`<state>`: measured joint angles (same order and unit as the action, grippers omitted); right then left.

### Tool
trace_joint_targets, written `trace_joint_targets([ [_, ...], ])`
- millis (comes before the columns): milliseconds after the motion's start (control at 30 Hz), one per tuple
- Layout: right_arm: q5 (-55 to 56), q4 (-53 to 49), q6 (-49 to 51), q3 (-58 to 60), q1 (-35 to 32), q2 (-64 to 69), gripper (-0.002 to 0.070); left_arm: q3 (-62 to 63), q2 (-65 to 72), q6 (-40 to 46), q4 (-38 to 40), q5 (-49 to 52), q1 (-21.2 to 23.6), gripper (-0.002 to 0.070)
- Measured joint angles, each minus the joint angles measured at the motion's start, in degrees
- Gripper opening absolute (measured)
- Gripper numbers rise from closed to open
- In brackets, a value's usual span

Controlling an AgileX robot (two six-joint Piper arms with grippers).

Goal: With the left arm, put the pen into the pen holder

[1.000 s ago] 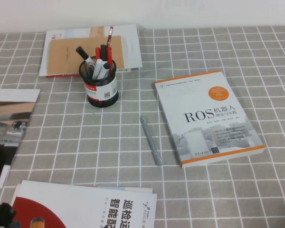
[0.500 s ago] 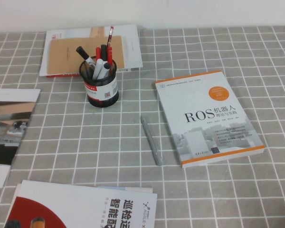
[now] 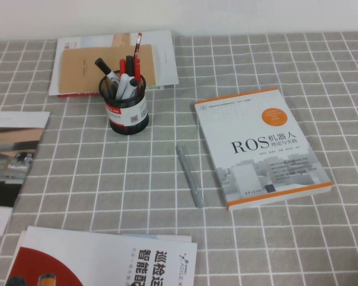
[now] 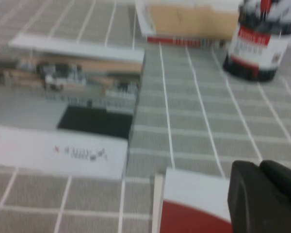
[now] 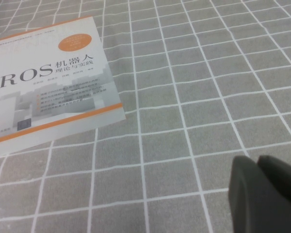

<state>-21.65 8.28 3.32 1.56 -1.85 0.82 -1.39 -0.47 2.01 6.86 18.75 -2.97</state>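
The black mesh pen holder (image 3: 129, 110) with its red-and-white label stands upright at the back left of the table; it also shows in the left wrist view (image 4: 259, 48). Several pens stand in it, among them white-bodied markers (image 3: 126, 84), red ones and black ones. I cannot tell which of them is the white-capped pen. My left gripper (image 4: 259, 167) is shut and empty, low over the red-and-white booklet (image 4: 194, 204) at the front left, far from the holder. My right gripper (image 5: 257, 162) is shut and empty over bare cloth. Neither gripper shows in the high view.
A slim grey pen (image 3: 190, 176) lies in the middle, next to the ROS book (image 3: 259, 146). A brown notebook on papers (image 3: 83, 68) lies behind the holder. A magazine (image 3: 12, 155) lies at the left edge, and a booklet (image 3: 101, 262) at the front left.
The dark part of my left arm at the bottom left of the high view has withdrawn out of that view. Nothing on the table has moved.
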Motion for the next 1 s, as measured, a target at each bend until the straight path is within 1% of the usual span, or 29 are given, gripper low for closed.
trace_joint_targets([
  [67, 0.0, 0.0, 0.0, 0.0, 0.0, 0.0, -0.0015, 0.0, 0.0, 0.3, 0.0, 2.3, 0.0, 0.0],
  [167, 0.0, 0.0, 0.0, 0.0, 0.0, 0.0, -0.0015, 0.0, 0.0, 1.7, 0.0, 3.1, 0.0, 0.0],
  [1000, 0.0, 0.0, 0.0, 0.0, 0.0, 0.0, -0.0015, 0.0, -0.1, 2.5, 0.0, 3.3, 0.0, 0.0],
])
